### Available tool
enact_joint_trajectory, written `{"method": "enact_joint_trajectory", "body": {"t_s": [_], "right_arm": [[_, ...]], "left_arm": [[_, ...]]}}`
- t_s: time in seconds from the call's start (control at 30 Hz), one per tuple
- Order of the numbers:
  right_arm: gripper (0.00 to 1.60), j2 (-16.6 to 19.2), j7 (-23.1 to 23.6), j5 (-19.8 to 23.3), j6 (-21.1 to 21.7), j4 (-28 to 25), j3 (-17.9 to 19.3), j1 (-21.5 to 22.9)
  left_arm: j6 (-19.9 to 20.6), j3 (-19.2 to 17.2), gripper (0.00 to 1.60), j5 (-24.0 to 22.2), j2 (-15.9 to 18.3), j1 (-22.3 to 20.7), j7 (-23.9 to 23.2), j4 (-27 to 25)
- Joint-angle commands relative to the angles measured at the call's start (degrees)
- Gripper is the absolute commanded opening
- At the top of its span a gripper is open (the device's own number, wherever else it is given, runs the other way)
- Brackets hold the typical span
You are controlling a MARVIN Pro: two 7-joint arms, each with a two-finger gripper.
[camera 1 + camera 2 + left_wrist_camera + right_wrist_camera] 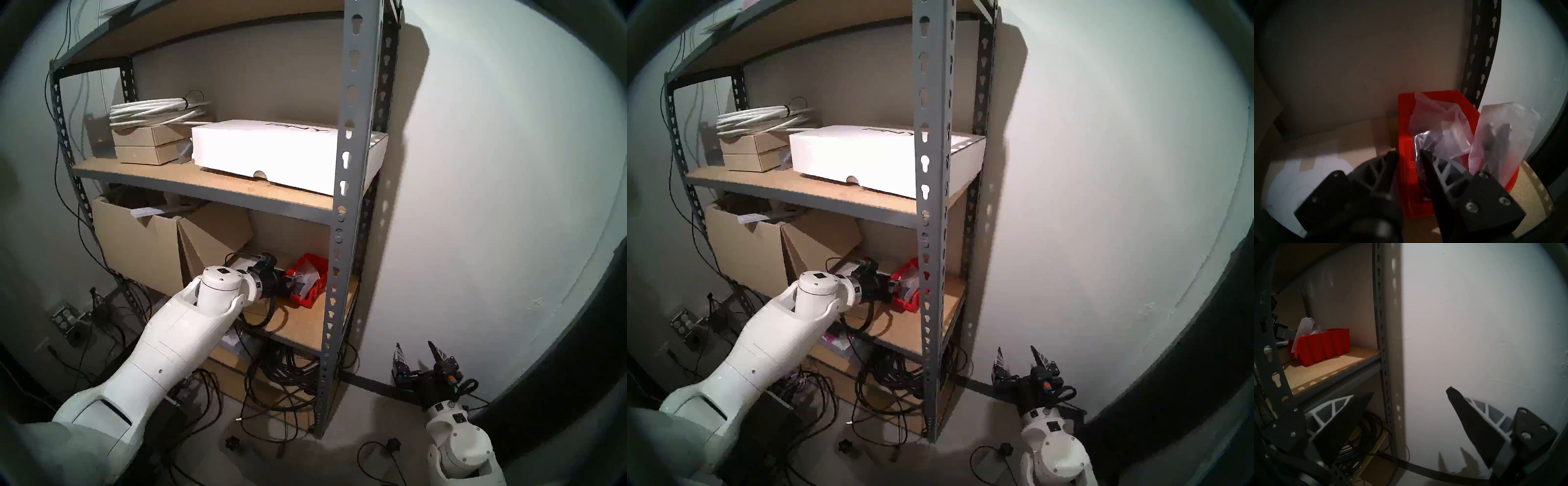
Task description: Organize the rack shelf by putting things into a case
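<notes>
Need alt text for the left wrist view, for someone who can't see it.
The left tool straddles the left wall of a red bin holding clear plastic bags, one finger inside. The bin sits on a tan shelf by a slotted post.

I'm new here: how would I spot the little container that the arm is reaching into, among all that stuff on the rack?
Find the tall grey steel rack against the wall and go down to the rack shelf just below the one with the big white box. At its right end, next to the front upright, sits the red bin, crumpled clear bags poking out. It is the only bright red thing there; its neighbours are brown cardboard boxes.
</notes>
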Motion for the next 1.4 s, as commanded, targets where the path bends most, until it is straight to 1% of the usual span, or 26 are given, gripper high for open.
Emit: {"method": "enact_joint_trajectory", "body": {"t_s": [0.0,0.1,0.2,0.23,0.27,0.3,0.37,0.43,0.5,0.53,0.57,0.67,0.8,1.07,1.13,1.23,1.3,1.33,1.37], "right_arm": [[1.6,0.0,0.0,0.0,-0.1,-1.2,0.0,0.1],[1.6,0.0,0.0,0.0,-0.1,-1.2,0.0,0.1],[1.6,0.0,0.0,0.0,-0.1,-1.2,0.0,0.1],[1.6,0.0,0.0,0.0,-0.1,-1.2,0.0,0.1],[1.6,0.0,0.0,0.0,-0.1,-1.2,0.0,0.1],[1.6,0.0,0.0,0.0,-0.1,-1.2,0.0,0.0],[1.6,0.0,0.0,0.0,-0.1,-1.2,0.0,0.0],[1.6,0.0,0.0,0.0,-0.1,-1.2,0.0,0.0],[1.6,0.0,0.0,0.0,-0.1,-1.2,0.0,0.0],[1.6,0.0,0.0,0.0,-0.1,-1.2,0.0,0.0],[1.6,0.0,0.0,0.0,-0.1,-1.2,0.0,0.0],[1.6,0.0,0.0,0.0,-0.1,-1.2,0.0,0.1],[1.6,0.0,0.0,0.0,-0.1,-1.2,0.0,0.1],[1.6,0.0,0.0,0.0,-0.1,-1.2,0.0,0.0],[1.6,0.0,0.0,0.0,-0.1,-1.2,0.0,0.0],[1.6,0.0,0.0,0.0,-0.1,-1.2,0.0,0.0],[1.6,0.0,0.0,0.0,-0.1,-1.2,0.0,0.0],[1.6,0.0,0.0,0.0,-0.1,-1.2,0.0,0.0],[1.6,0.0,0.0,0.0,-0.1,-1.2,0.0,0.0]], "left_arm": [[0.4,-0.2,0.67,0.0,-0.8,-1.8,0.0,-0.1],[0.4,-0.2,0.55,0.1,-1.2,-2.0,-0.1,0.2],[0.6,-0.3,0.55,0.3,-1.4,-2.2,-0.3,0.2],[0.5,-0.2,0.51,0.4,-1.5,-2.2,-0.3,0.4],[0.6,-0.1,0.42,0.4,-1.6,-2.3,-0.5,0.7],[0.6,-0.1,0.26,0.5,-1.7,-2.3,-0.5,0.9],[0.5,-0.1,0.05,0.5,-1.8,-2.1,-0.6,0.9],[0.4,0.0,0.0,0.6,-1.9,-1.8,-0.5,0.8],[0.8,-0.3,0.0,0.1,-1.9,-1.1,-0.7,0.1],[1.5,-1.0,0.0,-1.2,-2.2,-0.6,-1.1,-0.3],[1.6,-1.3,0.0,-1.4,-2.3,-0.2,-1.0,-0.9],[2.6,-1.2,0.02,-1.2,-2.0,0.4,-0.5,-2.4],[3.4,-1.6,0.01,-1.6,-1.4,2.6,-0.1,-4.9],[3.3,-2.3,0.06,-2.3,-0.5,6.9,1.2,-8.7],[3.1,-2.4,0.07,-2.4,-0.3,7.5,1.4,-9.0],[3.2,-2.6,0.12,-2.7,-0.1,8.2,1.8,-9.6],[3.2,-2.6,0.22,-2.7,0.2,8.5,1.9,-9.7],[3.1,-2.7,0.33,-2.7,0.3,8.5,1.9,-9.6],[2.9,-2.8,0.35,-2.8,0.3,8.5,2.1,-9.6]]}}
